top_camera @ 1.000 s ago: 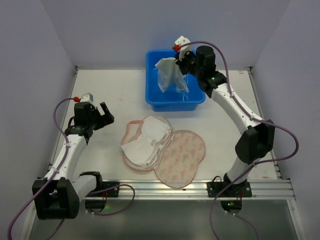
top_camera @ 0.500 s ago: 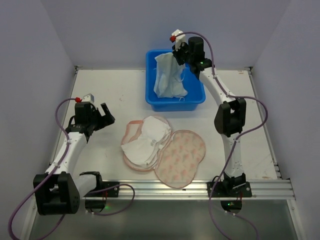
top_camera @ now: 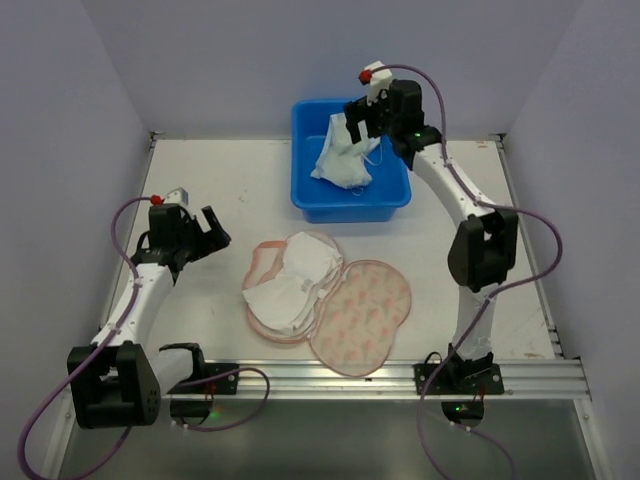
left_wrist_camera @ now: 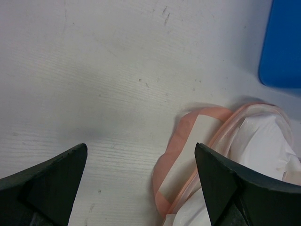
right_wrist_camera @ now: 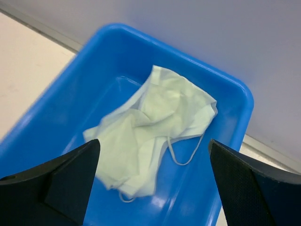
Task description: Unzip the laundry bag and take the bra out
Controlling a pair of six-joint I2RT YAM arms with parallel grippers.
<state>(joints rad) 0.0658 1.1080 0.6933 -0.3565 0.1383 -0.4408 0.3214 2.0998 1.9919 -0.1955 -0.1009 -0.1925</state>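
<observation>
The pale table [top_camera: 200, 190] carried it all. The laundry bag [top_camera: 362, 310] lay near the front edge, between the two arms, unzipped and flopped open. Its printed half faced up on the right, and its rumpled white lining showed on the left. A pink strip of edging curled out onto the bare tabletop. At the back sat the blue tub [top_camera: 388, 203], and there was the bra [top_camera: 342, 162], out of the bag and crumpled inside the tub, a thin strap looping off its side. The right gripper [top_camera: 356, 125] hung over the tub with its jaws spread wide, and nothing was pinched between them in the wrist view. The left gripper [top_camera: 208, 232] hovered just left of the bag, jaws likewise wide apart, with nothing in them.
</observation>
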